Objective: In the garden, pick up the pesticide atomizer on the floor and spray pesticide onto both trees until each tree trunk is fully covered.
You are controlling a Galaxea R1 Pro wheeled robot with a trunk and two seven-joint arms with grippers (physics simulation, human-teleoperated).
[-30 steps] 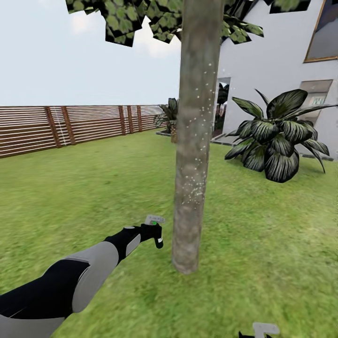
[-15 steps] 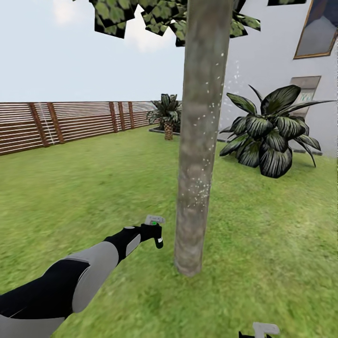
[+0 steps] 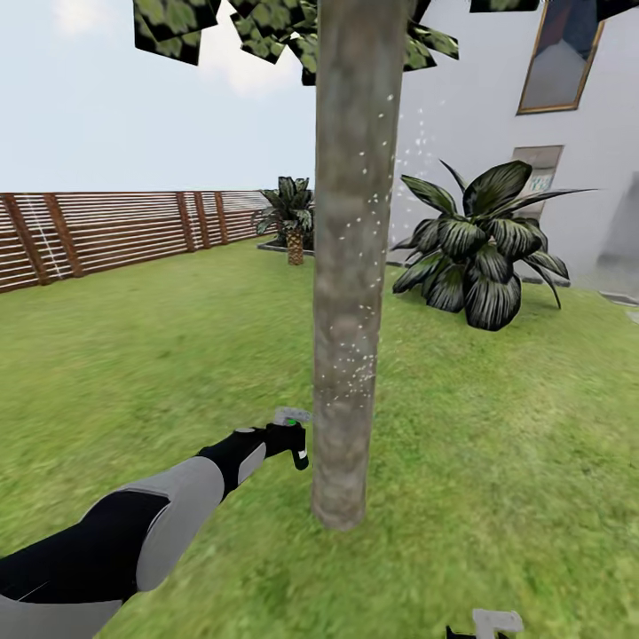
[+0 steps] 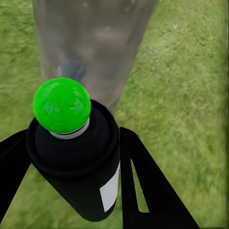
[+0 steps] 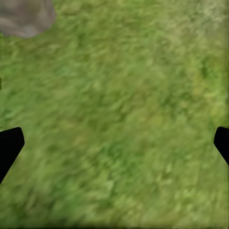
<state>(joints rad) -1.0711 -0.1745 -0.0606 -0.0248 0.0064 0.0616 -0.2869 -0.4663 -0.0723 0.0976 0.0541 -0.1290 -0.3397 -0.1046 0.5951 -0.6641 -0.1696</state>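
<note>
The pale mottled tree trunk rises straight ahead in the head view, flecked with white spray specks, and some specks drift just right of it. My left gripper is shut on the pesticide atomizer, a dark bottle with a round green top, held just left of the trunk's lower part. In the left wrist view the atomizer shows a green dot on top and a white label, clamped between black fingers, with the trunk close behind. My right gripper is open over grass, low at the right.
A brown slat fence runs along the lawn's left side. A large striped-leaf plant stands right of the trunk before a white house wall. A small palm-like plant sits farther back. A grey patch lies on the grass.
The whole head view has swung, so trunk, fence and plants sit further left in the picture. My left arm keeps its place with the atomizer. More specks float right of the trunk.
</note>
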